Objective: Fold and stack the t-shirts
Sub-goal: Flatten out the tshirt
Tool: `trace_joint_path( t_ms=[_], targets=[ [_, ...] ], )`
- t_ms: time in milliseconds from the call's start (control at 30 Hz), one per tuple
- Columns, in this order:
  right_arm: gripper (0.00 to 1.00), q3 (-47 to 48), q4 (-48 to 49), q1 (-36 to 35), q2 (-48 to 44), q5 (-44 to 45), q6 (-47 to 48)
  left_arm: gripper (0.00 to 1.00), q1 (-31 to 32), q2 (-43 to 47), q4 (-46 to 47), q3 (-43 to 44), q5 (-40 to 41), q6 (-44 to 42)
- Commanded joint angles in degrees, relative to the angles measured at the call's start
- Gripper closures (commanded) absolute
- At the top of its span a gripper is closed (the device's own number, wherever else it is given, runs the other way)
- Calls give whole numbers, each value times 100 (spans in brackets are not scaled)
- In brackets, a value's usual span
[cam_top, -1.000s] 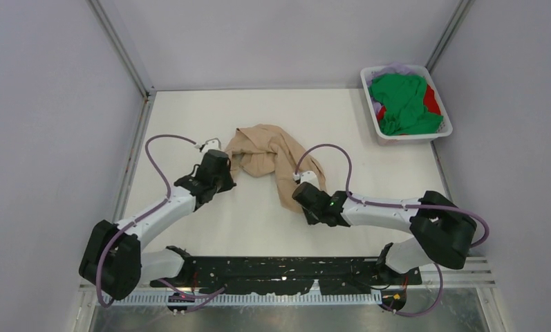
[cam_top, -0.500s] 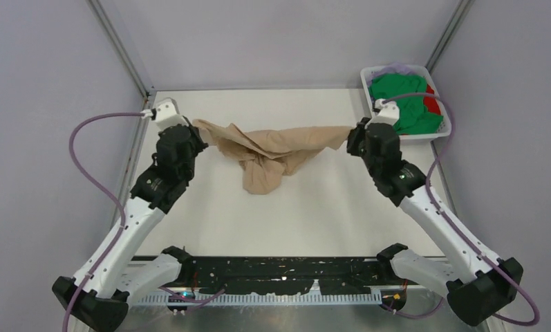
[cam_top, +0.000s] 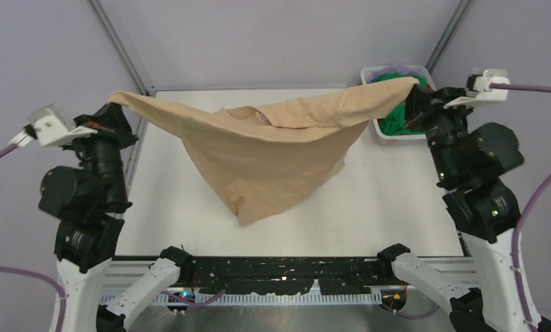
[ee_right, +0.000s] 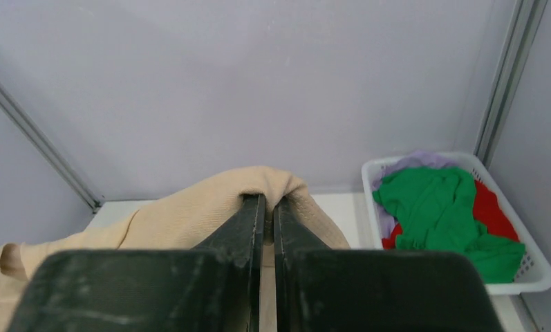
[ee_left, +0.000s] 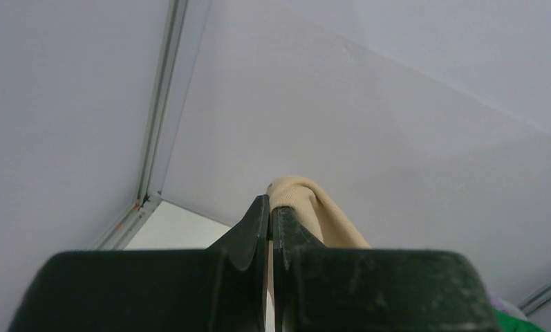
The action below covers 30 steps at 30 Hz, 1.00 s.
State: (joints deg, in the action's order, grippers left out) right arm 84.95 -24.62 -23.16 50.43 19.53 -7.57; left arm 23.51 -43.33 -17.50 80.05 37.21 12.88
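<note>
The large beige-tan t-shirt (cam_top: 269, 149) hangs stretched in the air between both grippers, its lower point drooping toward the table. High at the left, my left gripper (cam_top: 113, 104) is shut on one corner of the shirt (ee_left: 307, 207); the pinched cloth bulges over its fingertips in the left wrist view. My right gripper (cam_top: 414, 88) is raised at the right and shut on the opposite corner, where beige cloth (ee_right: 189, 214) drapes over both fingers. A green t-shirt (ee_right: 445, 207), a red one (ee_right: 490, 211) and a lilac one (ee_right: 414, 164) lie bunched in the basket.
The white slatted basket (ee_right: 535, 280) stands at the table's back right corner, just behind the right gripper. White tabletop (cam_top: 369, 200) lies under the hanging shirt. Grey walls with metal corner posts (cam_top: 117, 41) close in the back and sides.
Both arms rose and swung outward, lifting the beige shirt off the table from a crumpled heap and spreading it wide in the air.
</note>
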Motion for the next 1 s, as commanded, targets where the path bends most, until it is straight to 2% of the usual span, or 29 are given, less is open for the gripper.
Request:
trace_joint_path(
  t_ms=[0,167,267,500,700,800,867,967],
  targets=[
    [95,941,-399,24,-447,-349,412,100,-30,370,99,759,-178,-516],
    [95,1913,-1061,19,-553,-1103,317,100,-30,545,-190,1358,-502,-581],
    [95,2174,-1376,22,-564,-1378,257,100,-30,579,-253,1556,-489,-619],
    [95,2240,-1438,21,-399,-890,347,100,-30,243,-248,1647,-252,-700],
    [95,1899,-1366,26,753,861,453,100,-193,-1043,-77,1276,934,-868],
    [95,1574,-1273,236,1734,1173,395,100,-950,-1980,-961,1194,404,163],
    [95,1360,-1127,492,2389,843,235,100,-1377,-2820,-1546,1054,23,873],
    [95,1094,-799,717,3380,313,187,100,-1652,-3879,-1894,681,-614,1325]
  ],
)
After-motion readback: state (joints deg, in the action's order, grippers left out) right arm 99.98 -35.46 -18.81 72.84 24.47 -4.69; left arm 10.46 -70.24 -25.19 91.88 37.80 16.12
